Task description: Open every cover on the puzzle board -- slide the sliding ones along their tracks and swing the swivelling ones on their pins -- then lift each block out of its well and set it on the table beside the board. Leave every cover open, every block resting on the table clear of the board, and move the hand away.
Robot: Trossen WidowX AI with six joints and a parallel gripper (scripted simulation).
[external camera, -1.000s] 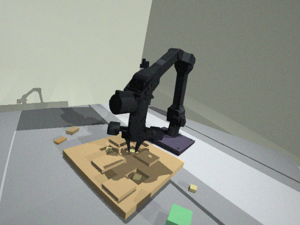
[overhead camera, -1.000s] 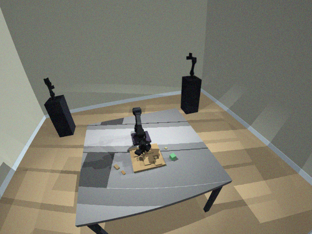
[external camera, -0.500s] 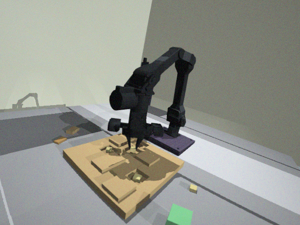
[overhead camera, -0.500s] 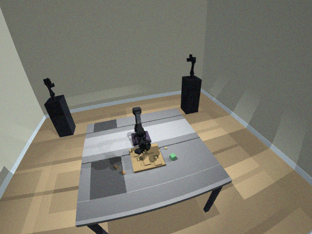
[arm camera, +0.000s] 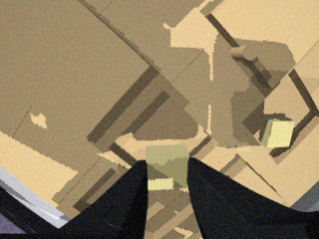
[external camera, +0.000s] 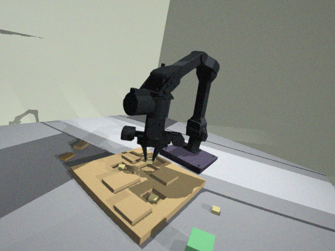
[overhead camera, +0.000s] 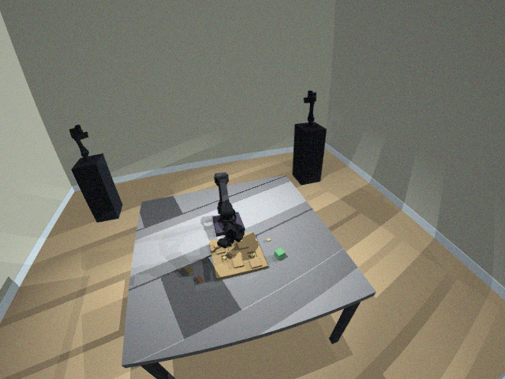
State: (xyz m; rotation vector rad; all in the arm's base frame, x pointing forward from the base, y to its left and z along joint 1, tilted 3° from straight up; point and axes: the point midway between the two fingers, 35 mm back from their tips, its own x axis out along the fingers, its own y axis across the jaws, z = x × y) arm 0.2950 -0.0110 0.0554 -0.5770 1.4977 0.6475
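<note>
The wooden puzzle board (overhead camera: 224,273) (external camera: 89,174) lies on the table. My gripper (external camera: 149,160) (arm camera: 166,166) points down over its arm-side part, shut on a pale yellow-green block (arm camera: 167,153). The block is at or just above its well; the exact height is unclear. A second pale block (external camera: 121,166) (arm camera: 280,132) sits in an uncovered well. A third block (external camera: 153,197) (overhead camera: 252,254) sits in another open well. Raised square covers (external camera: 121,180) (external camera: 132,209) stand beside wells; another cover (external camera: 165,175) is in shadow, and a smaller cover (external camera: 131,157) is at the far side.
On the table (overhead camera: 285,285), a small yellow cube (overhead camera: 268,239) (external camera: 215,209) and a larger green cube (overhead camera: 279,253) (external camera: 201,239) lie to one side of the board. Two brown blocks (overhead camera: 188,270) (external camera: 81,145) (overhead camera: 198,279) (external camera: 67,156) lie on the other. The arm's purple base plate (external camera: 189,159) is close behind.
</note>
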